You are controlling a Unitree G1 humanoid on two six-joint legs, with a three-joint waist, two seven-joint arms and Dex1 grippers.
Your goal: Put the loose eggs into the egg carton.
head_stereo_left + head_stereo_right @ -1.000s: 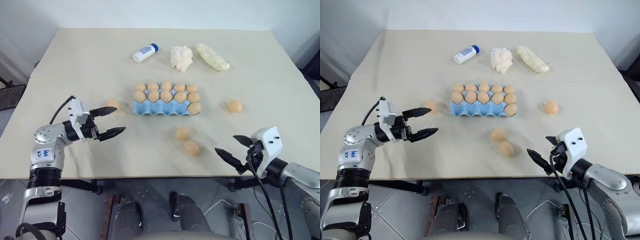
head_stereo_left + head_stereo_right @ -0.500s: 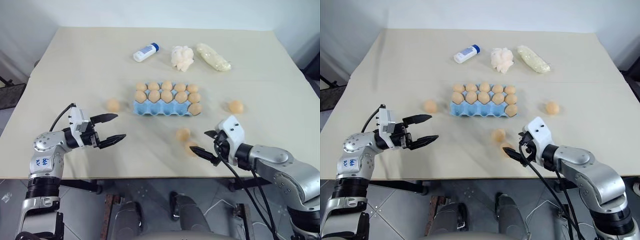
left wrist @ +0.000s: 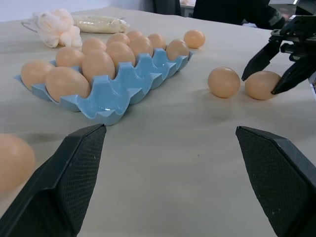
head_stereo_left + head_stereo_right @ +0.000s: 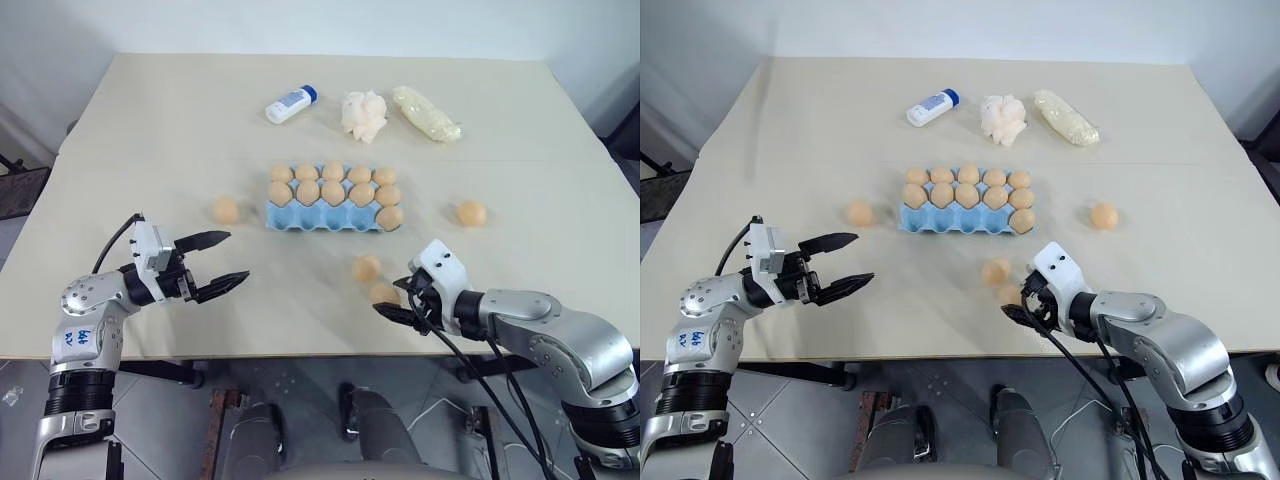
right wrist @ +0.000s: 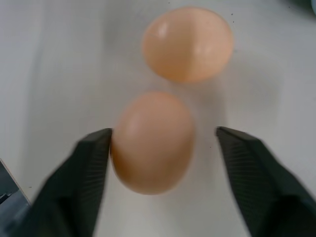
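The right gripper (image 4: 393, 298) straddles a smooth tan egg (image 5: 152, 140) on the table (image 4: 150, 130); one finger touches its side, the other stands apart, so no grip yet. A second egg (image 4: 366, 267) lies just beyond. The moulded blue egg carton (image 4: 325, 217) sits farther on. The left gripper (image 4: 220, 262) hovers spread wide.

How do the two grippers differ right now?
The left gripper hangs over bare table with nothing between its fingers; the right gripper straddles a loose egg. The left one's jaws are wide open; the right one's jaws are narrower, one finger touching the egg, the other apart from it. The left points roughly level; the right tilts down. Both have two black fingers.
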